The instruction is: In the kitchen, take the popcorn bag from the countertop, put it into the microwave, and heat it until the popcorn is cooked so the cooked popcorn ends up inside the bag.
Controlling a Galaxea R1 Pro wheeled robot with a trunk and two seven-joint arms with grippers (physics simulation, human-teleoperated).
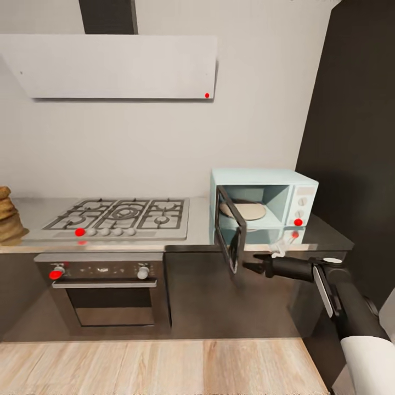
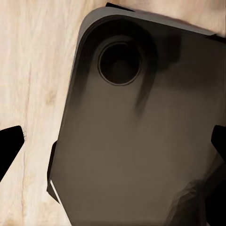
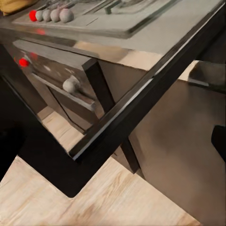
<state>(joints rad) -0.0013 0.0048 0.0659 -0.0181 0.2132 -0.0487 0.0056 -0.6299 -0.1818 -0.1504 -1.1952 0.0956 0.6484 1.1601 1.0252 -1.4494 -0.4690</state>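
countertop (image 1: 186,244) carries the microwave (image 1: 263,204) at its right end, door swung open | popcorn bag (image 1: 10,216) well left of the microwave, past the hob, cut off by the frame: still to fetch, load, heat | my right gripper (image 1: 248,267) just below the open door; clenched or not, I cannot tell

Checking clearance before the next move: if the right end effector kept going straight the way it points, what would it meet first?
Most likely the microwave's open door: the right end effector points at its lower edge, though depth is unclear.
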